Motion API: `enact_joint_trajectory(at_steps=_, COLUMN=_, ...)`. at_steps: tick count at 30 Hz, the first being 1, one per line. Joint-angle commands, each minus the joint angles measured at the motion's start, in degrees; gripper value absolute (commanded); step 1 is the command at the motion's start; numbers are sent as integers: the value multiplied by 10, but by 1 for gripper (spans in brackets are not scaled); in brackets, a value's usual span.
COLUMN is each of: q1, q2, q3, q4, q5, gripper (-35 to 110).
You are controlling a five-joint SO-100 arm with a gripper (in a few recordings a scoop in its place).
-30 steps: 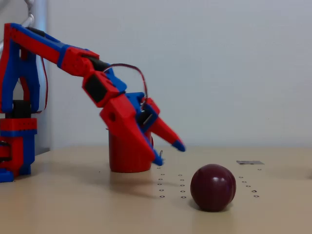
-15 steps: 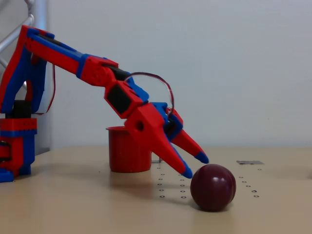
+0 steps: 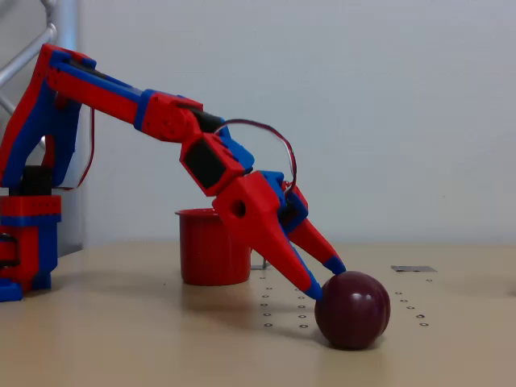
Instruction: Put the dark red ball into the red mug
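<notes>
Fixed view: arm is reaching down-right, gripper (image 3: 328,278) spread apart with both blue tips sitting at the ball (image 3: 352,310)'s upper-left side, holding nothing, likely lining up to pinch it. Ball is resting on the tabletop (image 3: 121,339), well apart from the mug (image 3: 205,246), which is standing upright behind the arm, mouth up to take it.

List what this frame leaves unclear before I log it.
- Red mug, fixed view: right side hidden behind the arm; no handle can be made out.
- Tool: open, blue tips at the dark red ball; contact can't be judged side-on.
- Flat item on the table: too small to identify.
</notes>
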Motion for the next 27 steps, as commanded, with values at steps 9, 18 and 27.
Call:
enact_joint_trajectory(at_steps=9, q1=11, q2=28, q3=-57, q4=-4, q5=2, gripper=42)
enact_joint_trajectory(at_steps=18, q1=17, q2=4, q3=-89, q4=-58, q5=8, gripper=48)
enact_joint_trajectory(at_steps=27, q1=33, q2=-37, q3=-116, q4=-98, q5=13, gripper=47)
